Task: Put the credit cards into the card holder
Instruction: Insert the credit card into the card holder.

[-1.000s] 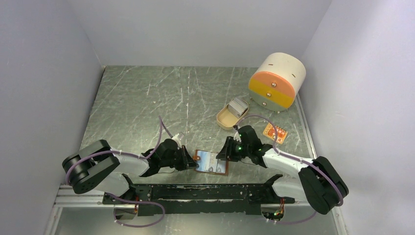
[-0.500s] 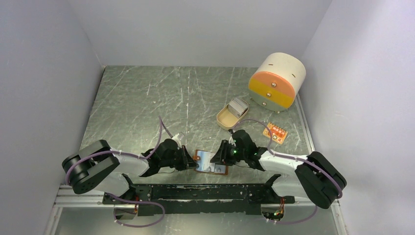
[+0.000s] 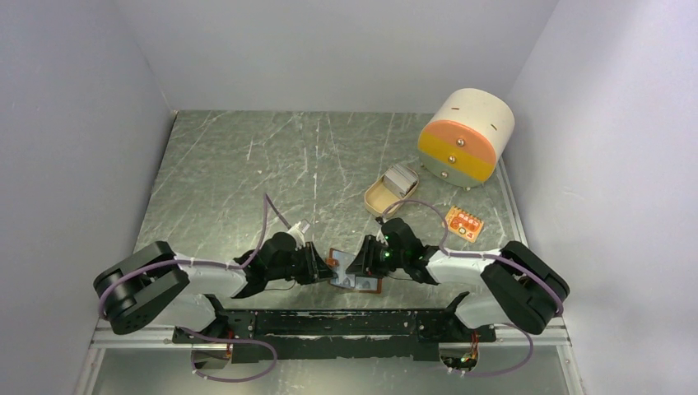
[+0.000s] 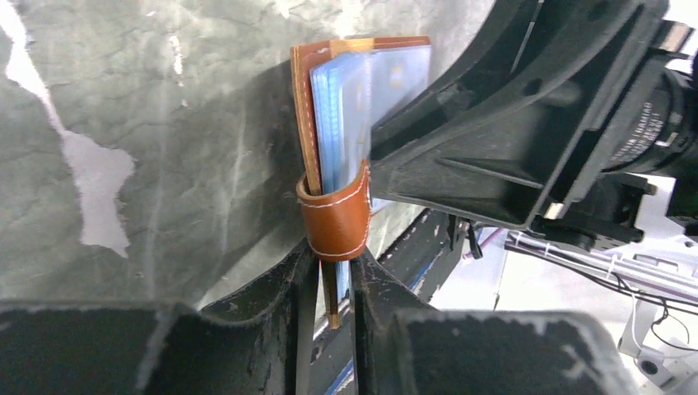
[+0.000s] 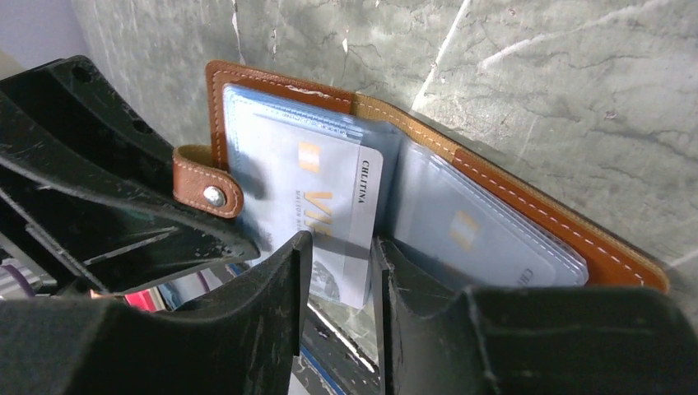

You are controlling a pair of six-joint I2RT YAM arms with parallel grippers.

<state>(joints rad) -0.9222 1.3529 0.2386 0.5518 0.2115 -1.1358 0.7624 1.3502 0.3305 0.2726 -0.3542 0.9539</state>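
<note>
The brown card holder lies open near the table's front edge, between my two grippers. One pale card sits in its blue sleeves, its near end sticking out. My right gripper is open, with a fingertip on each side of that end, and it pinches nothing. My left gripper has its jaws slightly apart around the holder's left cover edge, just below the snap strap. More credit cards lie stacked in a tan dish.
The tan dish stands behind the right gripper. A cream-and-orange drum box sits at the back right. A small orange packet lies behind the right arm. Grey walls close in three sides.
My right gripper has moved left over the card holder, whose visible part looks narrower. My left gripper's jaws have loosened on the cover edge.
</note>
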